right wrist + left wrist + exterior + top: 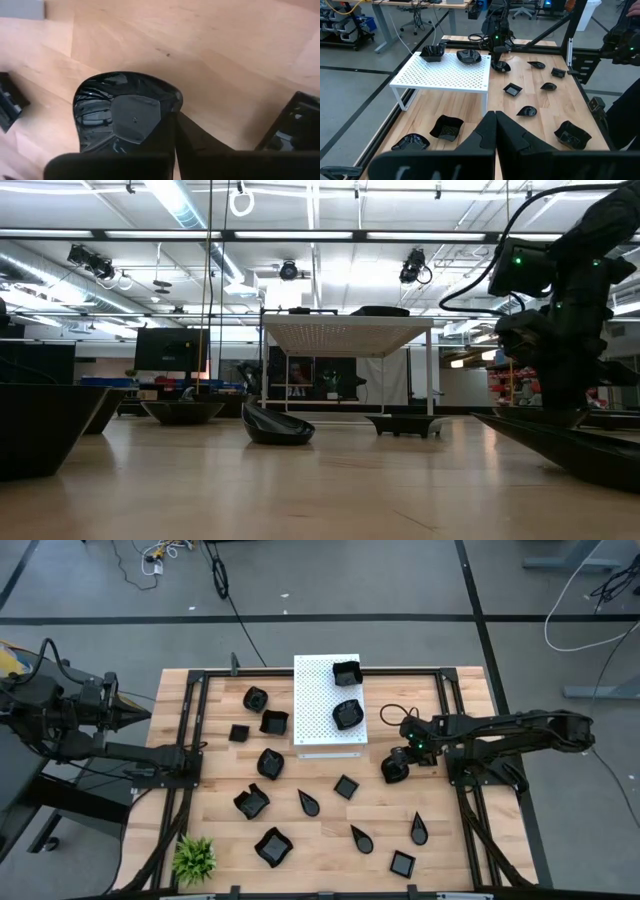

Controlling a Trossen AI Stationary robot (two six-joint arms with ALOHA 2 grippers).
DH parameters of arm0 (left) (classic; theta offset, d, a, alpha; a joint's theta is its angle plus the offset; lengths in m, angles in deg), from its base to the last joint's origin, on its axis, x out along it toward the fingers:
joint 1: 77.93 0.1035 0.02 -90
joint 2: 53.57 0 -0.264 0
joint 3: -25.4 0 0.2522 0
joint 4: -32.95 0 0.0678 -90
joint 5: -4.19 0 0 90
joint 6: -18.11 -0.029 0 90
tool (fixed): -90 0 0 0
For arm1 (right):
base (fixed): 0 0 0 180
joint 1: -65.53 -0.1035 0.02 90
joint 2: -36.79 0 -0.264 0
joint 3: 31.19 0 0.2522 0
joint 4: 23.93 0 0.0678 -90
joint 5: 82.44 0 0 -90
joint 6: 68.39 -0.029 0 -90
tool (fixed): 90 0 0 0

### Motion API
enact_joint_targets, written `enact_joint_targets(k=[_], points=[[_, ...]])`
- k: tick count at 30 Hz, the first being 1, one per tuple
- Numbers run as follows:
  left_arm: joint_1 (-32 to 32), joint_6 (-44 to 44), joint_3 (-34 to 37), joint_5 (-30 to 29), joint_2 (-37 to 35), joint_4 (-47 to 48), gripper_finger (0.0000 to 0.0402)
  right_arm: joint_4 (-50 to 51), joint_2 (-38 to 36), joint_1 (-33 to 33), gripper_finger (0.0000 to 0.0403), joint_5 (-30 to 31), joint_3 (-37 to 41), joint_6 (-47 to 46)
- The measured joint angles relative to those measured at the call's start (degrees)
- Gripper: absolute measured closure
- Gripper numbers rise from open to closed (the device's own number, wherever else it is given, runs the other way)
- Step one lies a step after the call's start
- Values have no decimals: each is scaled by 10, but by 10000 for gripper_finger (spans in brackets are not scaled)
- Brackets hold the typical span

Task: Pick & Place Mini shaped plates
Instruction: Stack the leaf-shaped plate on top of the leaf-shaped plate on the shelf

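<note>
Several small glossy black plates lie scattered on the wooden table, and two more [346, 672] [347, 715] rest on the white perforated board [315, 705]. My right gripper [397, 766] is right of the board, reaching in from the table's right side, shut on a rounded black plate [125, 112]. My left gripper [143, 716] waits beyond the table's left edge; in the left wrist view its fingers [495, 117] are shut and hold nothing. My right gripper pinches the rounded plate by its rim [176, 102], on the side nearest the wrist, between its two fingers. The fingers come from above, slanting down. The plate's hollow faces up. I cannot tell whether its bottom still touches the table.
Black frame rails [190, 755] [455, 740] run along the table's left and right sides. A small green plant [194, 858] stands at the near left corner. A square plate [346, 786] and teardrop plates [309, 803] [419, 830] lie near of the held one.
</note>
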Motion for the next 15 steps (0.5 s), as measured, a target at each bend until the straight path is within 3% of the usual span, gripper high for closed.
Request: enact_joint_targets(k=[15], points=[[0, 0, 0, 0, 0, 0, 399, 12, -55, 0, 398, -23, -29, -26]])
